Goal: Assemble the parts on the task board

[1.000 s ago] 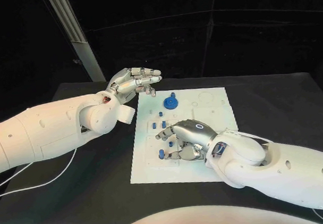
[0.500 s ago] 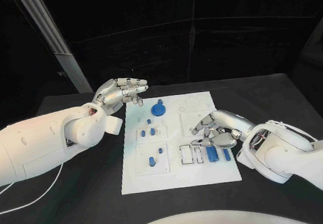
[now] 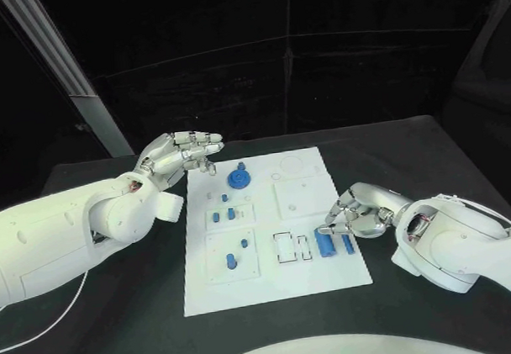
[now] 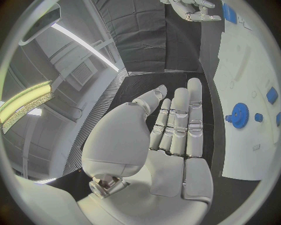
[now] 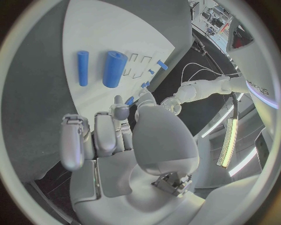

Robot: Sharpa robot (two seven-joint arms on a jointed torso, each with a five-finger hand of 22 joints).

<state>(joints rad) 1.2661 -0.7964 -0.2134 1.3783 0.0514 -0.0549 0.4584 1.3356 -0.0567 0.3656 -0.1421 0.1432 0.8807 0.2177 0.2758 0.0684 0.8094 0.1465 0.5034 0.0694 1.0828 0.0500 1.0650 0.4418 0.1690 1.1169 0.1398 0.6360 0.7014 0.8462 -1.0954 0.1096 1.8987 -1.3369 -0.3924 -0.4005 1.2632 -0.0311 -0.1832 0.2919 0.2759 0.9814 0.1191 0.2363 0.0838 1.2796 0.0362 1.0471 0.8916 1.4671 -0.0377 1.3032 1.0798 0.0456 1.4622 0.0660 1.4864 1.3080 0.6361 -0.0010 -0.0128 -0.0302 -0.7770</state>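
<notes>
Bringing my right hand (image 3: 359,214) over to the blue cylinders, fingers curled empty; left hand (image 3: 181,155) hovering spread; several blue parts (image 3: 327,244) lying unseated

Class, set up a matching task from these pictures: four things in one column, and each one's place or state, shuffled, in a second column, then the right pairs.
Things
1. left hand
2. right hand
3. gear
4. two cylinders

Places or states
A. lying side by side near the board's right edge
B. raised beyond the board's far left corner, holding nothing
C. on the board's far part
D. raised above the board's right edge, near the cylinders

Pairs: 1-B, 2-D, 3-C, 4-A
</notes>
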